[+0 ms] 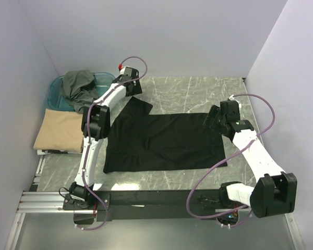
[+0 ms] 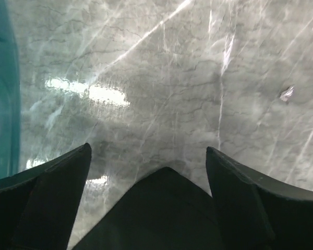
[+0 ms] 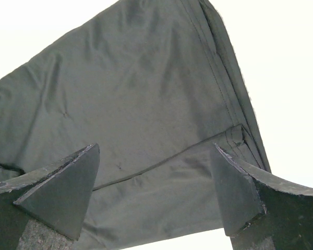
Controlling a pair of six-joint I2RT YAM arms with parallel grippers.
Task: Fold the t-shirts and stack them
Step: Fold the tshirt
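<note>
My right claw hangs wide open and empty over the hem corner of the black t-shirt, spread flat on the table; my left claw, equally agape, holds nothing by the sleeve. Pinch one layer only, or unevenly with the left, and I judge the fold drags crooked and bunches
</note>
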